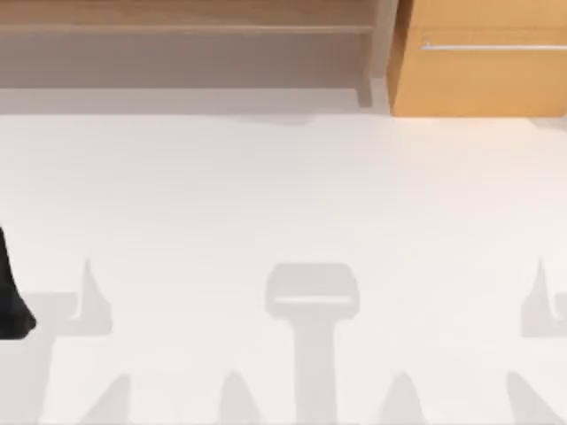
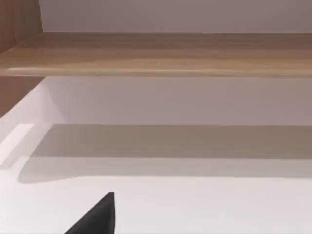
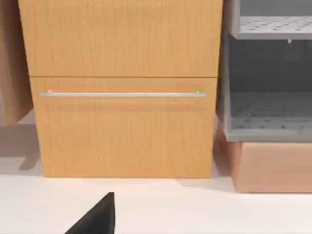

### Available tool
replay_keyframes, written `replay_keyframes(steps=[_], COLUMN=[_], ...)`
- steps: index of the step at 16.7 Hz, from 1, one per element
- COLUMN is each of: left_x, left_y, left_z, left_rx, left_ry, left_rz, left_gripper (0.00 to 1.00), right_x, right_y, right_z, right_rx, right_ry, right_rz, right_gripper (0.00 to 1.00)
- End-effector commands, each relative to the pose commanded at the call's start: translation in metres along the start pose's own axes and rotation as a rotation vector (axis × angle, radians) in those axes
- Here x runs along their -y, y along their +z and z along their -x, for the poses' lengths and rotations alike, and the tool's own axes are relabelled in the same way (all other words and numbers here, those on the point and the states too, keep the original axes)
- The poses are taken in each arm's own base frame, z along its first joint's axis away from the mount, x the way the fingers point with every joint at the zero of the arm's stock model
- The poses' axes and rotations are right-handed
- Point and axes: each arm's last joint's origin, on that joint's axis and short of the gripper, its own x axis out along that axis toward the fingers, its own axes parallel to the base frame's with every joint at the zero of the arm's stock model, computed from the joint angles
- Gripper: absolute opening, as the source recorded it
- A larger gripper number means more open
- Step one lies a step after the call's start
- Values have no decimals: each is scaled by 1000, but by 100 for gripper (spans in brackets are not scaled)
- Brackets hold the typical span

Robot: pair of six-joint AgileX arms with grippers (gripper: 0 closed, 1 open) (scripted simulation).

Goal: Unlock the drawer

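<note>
The drawer is an orange-tan wooden box front at the table's far right. Its thin silver bar handle runs level across it. In the right wrist view the drawer faces me, its front flush with the panel above, and the handle lies along its upper edge. A black tip of my right gripper shows low in that view, well short of the drawer. My left arm sits at the table's left edge. A black tip of the left gripper points toward the shelf unit.
A wide dull-brown open shelf unit stands at the far left and middle, with its board above the white table. Beside the drawer box a grey perforated rack rests on a tan block.
</note>
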Motion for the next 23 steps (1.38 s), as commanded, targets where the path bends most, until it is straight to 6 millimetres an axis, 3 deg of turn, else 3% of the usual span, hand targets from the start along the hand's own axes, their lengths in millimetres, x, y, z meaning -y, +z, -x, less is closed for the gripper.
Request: replay_keyframes(steps=[4,10,16,20,23], left_x=[0,0,0,0,0], left_y=[0,0,0,0,0], left_z=[0,0,0,0,0], left_rx=[0,0,0,0,0], left_ry=[0,0,0,0,0], left_rz=[0,0,0,0,0], left_gripper=[100,100,100,100,100], right_x=[1,19,70,110,127], right_y=[8,60,99,105,105], right_z=[-1,-22,-78,-108,-117], right_rx=[15,35,7,-3,0], right_ry=[5,8,-2,-2,0], right_rz=[2,10,4,-2,0], right_gripper=[100,100,100,100,100])
